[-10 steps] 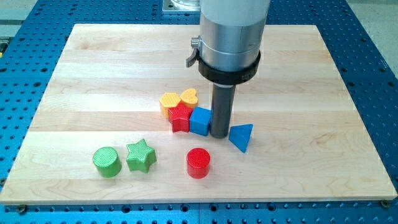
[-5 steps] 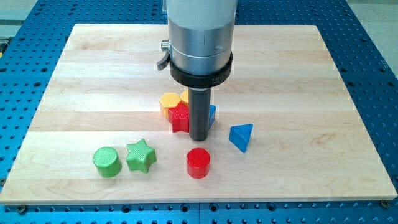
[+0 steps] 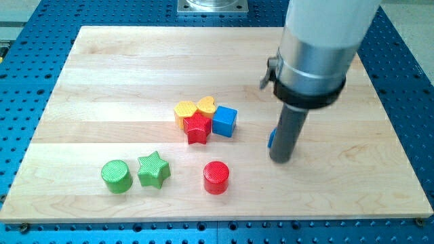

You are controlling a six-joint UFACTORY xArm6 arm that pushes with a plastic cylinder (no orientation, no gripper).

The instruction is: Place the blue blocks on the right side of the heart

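Observation:
A yellow heart [image 3: 207, 105] lies near the board's middle, touching a yellow hexagon [image 3: 185, 110] on its left and a red star [image 3: 197, 128] below. A blue cube [image 3: 225, 121] sits against the heart's lower right and the star's right. My tip [image 3: 281, 160] stands to the right of the cluster. A blue triangle block [image 3: 270, 139] is almost fully hidden behind the rod; only a sliver shows at the rod's left edge.
A red cylinder [image 3: 216, 177] lies below the cluster. A green star [image 3: 153, 169] and a green cylinder [image 3: 116, 176] lie at the lower left. The wooden board [image 3: 102, 74] rests on a blue perforated table.
My tip has moved from beside the blue cube across to the right, now in front of the blue triangle. The blue cube has shifted slightly up and right, next to the heart.

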